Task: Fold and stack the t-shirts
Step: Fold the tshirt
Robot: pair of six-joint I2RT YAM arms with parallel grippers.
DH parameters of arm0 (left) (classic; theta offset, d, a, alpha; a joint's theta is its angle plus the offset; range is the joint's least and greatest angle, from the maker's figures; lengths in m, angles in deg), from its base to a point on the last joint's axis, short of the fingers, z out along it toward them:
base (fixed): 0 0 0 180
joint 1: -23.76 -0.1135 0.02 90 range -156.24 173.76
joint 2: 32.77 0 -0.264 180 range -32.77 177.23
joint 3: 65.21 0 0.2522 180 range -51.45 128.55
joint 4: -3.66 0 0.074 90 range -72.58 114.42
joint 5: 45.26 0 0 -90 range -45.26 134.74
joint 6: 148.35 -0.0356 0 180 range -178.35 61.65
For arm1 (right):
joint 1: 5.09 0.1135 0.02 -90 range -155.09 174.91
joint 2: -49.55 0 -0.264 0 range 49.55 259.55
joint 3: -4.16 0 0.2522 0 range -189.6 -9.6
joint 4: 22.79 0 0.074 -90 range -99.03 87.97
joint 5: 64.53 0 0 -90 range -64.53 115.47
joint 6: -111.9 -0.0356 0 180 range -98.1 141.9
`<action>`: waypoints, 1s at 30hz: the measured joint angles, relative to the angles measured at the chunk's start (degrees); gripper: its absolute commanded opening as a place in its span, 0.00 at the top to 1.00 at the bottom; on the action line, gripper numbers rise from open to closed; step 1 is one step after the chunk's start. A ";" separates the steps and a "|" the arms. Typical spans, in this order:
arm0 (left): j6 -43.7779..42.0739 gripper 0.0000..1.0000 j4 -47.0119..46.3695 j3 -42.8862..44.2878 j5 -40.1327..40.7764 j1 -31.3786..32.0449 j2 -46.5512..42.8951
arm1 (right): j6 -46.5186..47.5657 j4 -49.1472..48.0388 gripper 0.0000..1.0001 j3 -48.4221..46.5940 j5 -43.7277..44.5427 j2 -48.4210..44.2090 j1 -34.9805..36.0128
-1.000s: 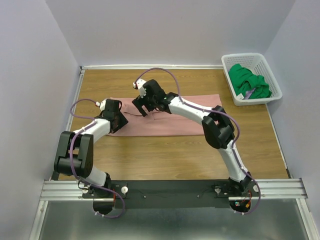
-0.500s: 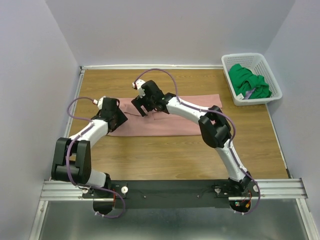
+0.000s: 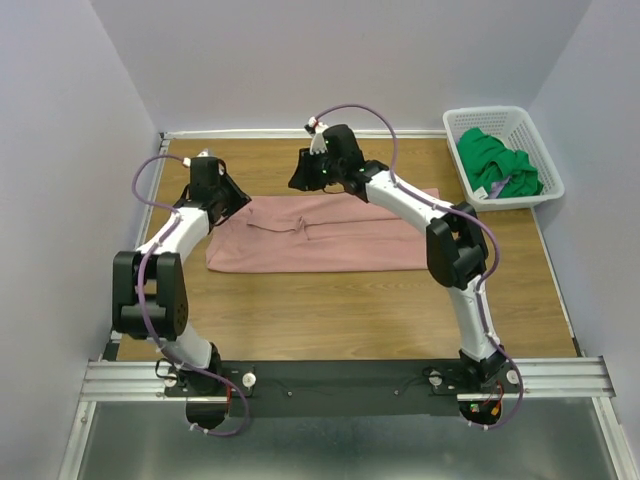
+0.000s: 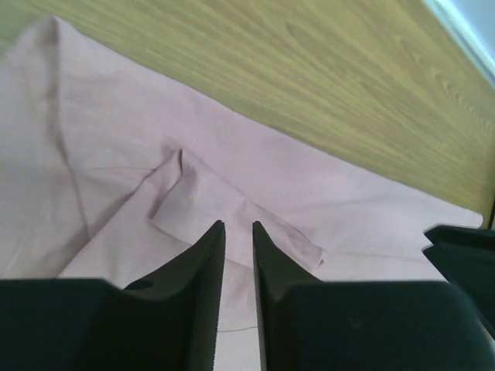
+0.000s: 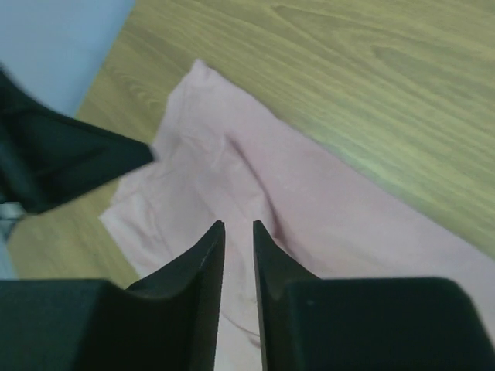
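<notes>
Lying flat across the middle of the table (image 3: 340, 310), the pink t-shirt (image 3: 320, 235) is a long strip, partly folded. Its far edge is uneven, with a small loose flap (image 4: 203, 193) turned over near the left end. The green t-shirt (image 3: 497, 160) sits bunched in the white basket (image 3: 455, 118) at the far right corner, well apart, not yet folded.

Over that flap hangs the left gripper (image 4: 238, 226), fingers drawn close with only a thin gap, nothing pinched. Nearer the middle of the far edge hangs the right gripper (image 5: 238, 224), same narrow gap, also empty.

Risks, as I judge them:
- Jaws this narrow may slide over the cloth and come up with nothing, or catch only the top layer so the fold peels apart.
- The flap could get trapped inside the next fold and leave a lump.
- If one arm grips and the other misses, the pull goes crooked and the strip skews.
- Each gripper shows in the other's wrist view, so a bump is possible if they converge.
</notes>
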 measured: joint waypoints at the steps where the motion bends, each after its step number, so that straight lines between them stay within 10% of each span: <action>1: -0.11 0.76 -0.24 0.24 -0.92 0.00 1.51 | -0.90 -0.44 0.78 0.20 -0.81 0.00 0.00; 30: 1.22 0.85 -5.55 0.28 -5.22 -2.78 16.37 | -14.14 -23.47 0.92 19.15 -18.69 9.22 -5.90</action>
